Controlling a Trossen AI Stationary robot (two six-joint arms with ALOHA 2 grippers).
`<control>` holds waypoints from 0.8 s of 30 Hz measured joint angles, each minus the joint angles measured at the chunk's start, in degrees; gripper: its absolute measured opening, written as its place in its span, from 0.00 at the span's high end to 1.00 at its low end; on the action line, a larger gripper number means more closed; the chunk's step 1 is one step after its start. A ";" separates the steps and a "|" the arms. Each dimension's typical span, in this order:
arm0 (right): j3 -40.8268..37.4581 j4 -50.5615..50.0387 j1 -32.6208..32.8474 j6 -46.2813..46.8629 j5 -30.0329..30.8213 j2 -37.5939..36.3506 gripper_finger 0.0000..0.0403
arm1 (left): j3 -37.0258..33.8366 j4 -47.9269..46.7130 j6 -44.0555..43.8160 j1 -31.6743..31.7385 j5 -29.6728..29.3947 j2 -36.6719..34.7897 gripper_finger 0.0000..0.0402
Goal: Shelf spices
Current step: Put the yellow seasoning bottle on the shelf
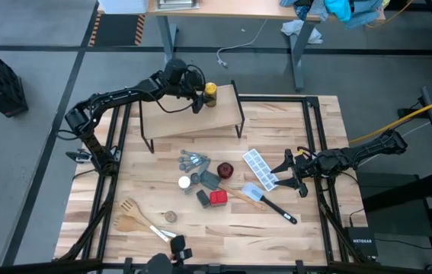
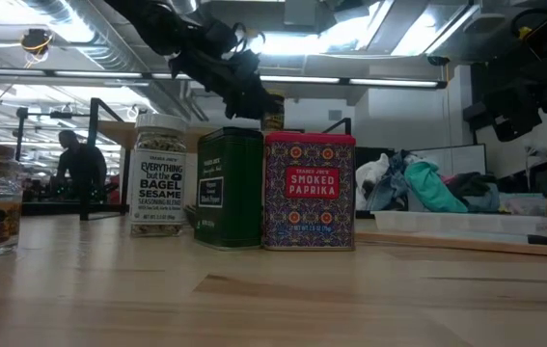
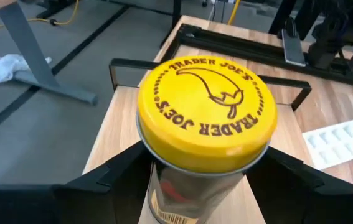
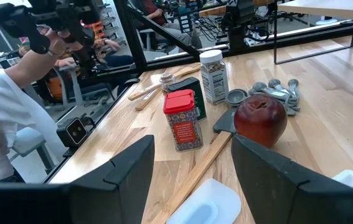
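Observation:
The yellow-capped jar [image 3: 206,112] stands upright over the far edge of the light-wood shelf [image 1: 193,118], with my left gripper [image 1: 198,99] shut on it. Whether its base rests on the shelf I cannot tell. On the tabletop, near the middle, stand the white-capped jar [image 1: 184,182], the red square tin [image 1: 218,198] and the dark square tin [image 1: 203,199]. The tiny jar [image 1: 170,217] stands nearer the front. My right gripper [image 1: 292,171] hovers open at the table's right side, touching nothing. My left gripper pinches the jar's body just below the yellow cap [image 3: 164,186] between its two fingers [image 3: 117,177], one on each side. The fingers come in from the table's left, slanting slightly downward. The jar is upright in the hold, cap up.
Grey measuring spoons [image 1: 193,161] and a round dark-red apple [image 1: 225,169] lie by the containers. A white ice tray [image 1: 261,167] and a black-handled spatula [image 1: 269,202] are near my right gripper. Wooden utensils [image 1: 132,217] lie front left. People show in the room beyond.

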 joint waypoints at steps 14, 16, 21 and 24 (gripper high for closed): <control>0.00 0.00 0.01 0.00 0.00 0.01 0.45 | 0.00 -0.48 -1.78 -0.04 0.00 0.00 0.40; -0.01 0.00 0.01 0.00 0.00 0.01 0.45 | 0.00 -0.50 -1.91 -0.04 0.00 0.00 0.40; 0.00 0.00 -0.01 0.00 0.00 0.00 0.45 | 0.00 -1.00 -2.52 -0.04 0.00 -0.07 0.40; 0.00 0.00 0.00 0.00 0.00 0.00 0.45 | 0.00 -1.67 -2.52 -0.04 0.00 -0.07 0.40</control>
